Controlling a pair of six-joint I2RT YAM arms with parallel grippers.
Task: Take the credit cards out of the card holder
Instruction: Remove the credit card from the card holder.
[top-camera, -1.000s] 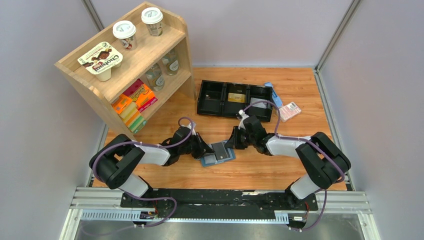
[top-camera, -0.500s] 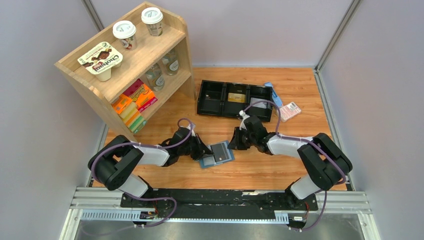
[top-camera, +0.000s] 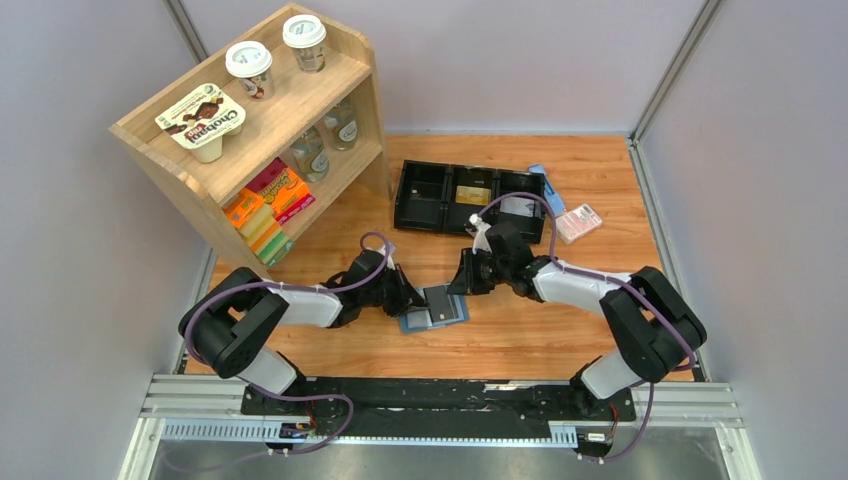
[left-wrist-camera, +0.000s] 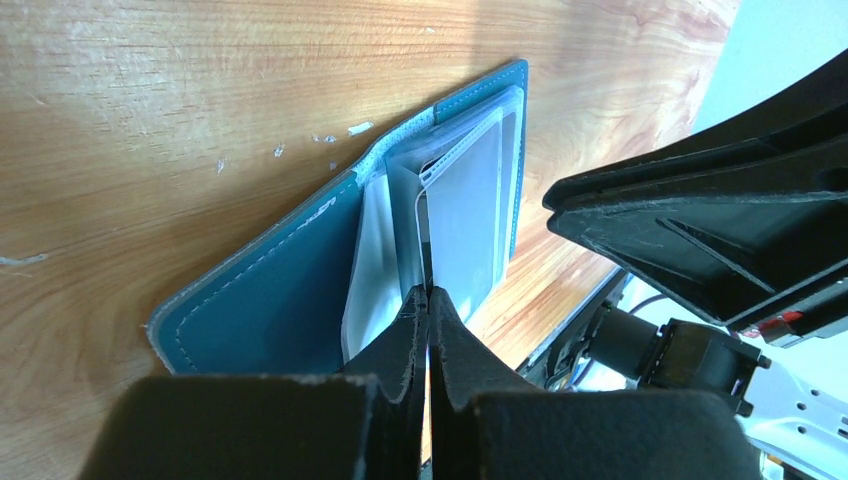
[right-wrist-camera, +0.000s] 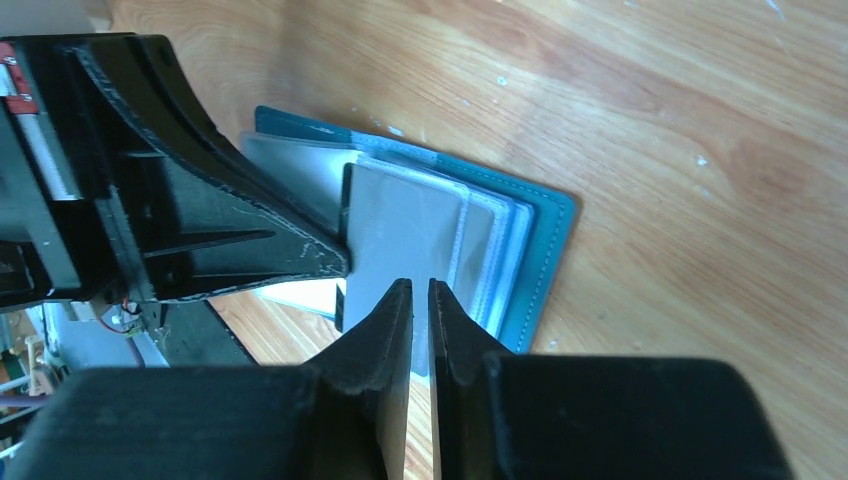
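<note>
The teal card holder (top-camera: 452, 314) lies open on the table between the two arms, its clear pockets fanned up (left-wrist-camera: 470, 210). My left gripper (left-wrist-camera: 428, 292) is shut on one clear pocket leaf at its near edge. A thin dark edge of a credit card (left-wrist-camera: 424, 245) shows inside that leaf, and from above the card looks like a dark rectangle (top-camera: 438, 298). My right gripper (right-wrist-camera: 421, 285) hovers at the holder's far side over the grey pocket (right-wrist-camera: 400, 225). Its jaws stand a narrow gap apart with nothing between them. The holder's teal cover (right-wrist-camera: 545, 250) lies flat.
A long black three-compartment tray (top-camera: 420, 195) lies behind, holding a gold card (top-camera: 472, 194) and a whitish card (top-camera: 518, 207). A pink-white packet (top-camera: 579, 222) lies to its right. A wooden shelf (top-camera: 355, 75) with cups and boxes stands at the back left.
My right gripper has shifted slightly left and back over the holder, and its jaws have parted a little. The left gripper stays shut on the pocket leaf.
</note>
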